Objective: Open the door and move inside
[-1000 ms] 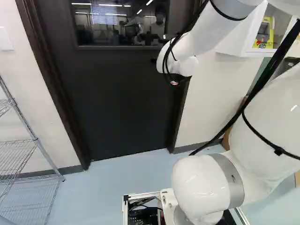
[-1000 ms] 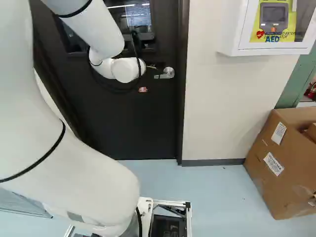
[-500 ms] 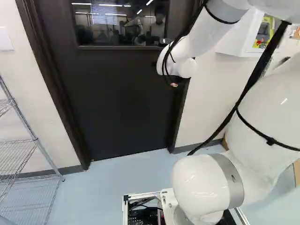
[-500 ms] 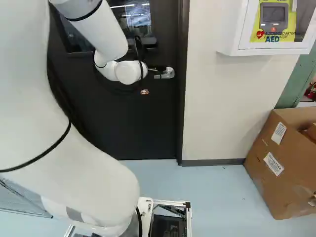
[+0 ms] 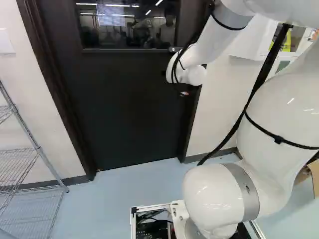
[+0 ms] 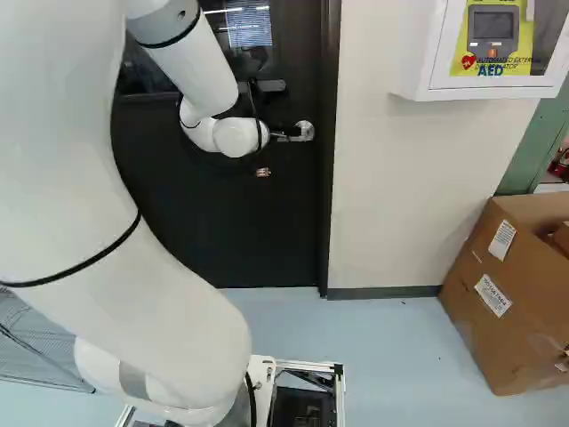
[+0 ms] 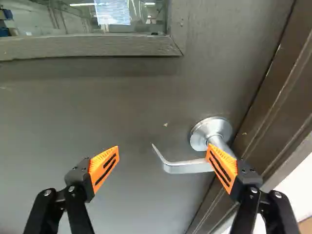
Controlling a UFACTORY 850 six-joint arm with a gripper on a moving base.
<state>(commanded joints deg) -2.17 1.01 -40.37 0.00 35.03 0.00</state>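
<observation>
Wrist view: hand spread wide, gripping nothing; one ridged orange pad overlaps curved metal door lever, contact unclear.

Bright light, soft shadows, highlights on arm

left base: behind-left of arm, ahead-down | right base: behind-right, likewise | both share door | wrist: close, facing door

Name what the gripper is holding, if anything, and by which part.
Nothing is held: the gripper stands open, with the lever door handle by one orange pad and the other pad well clear of it.
</observation>
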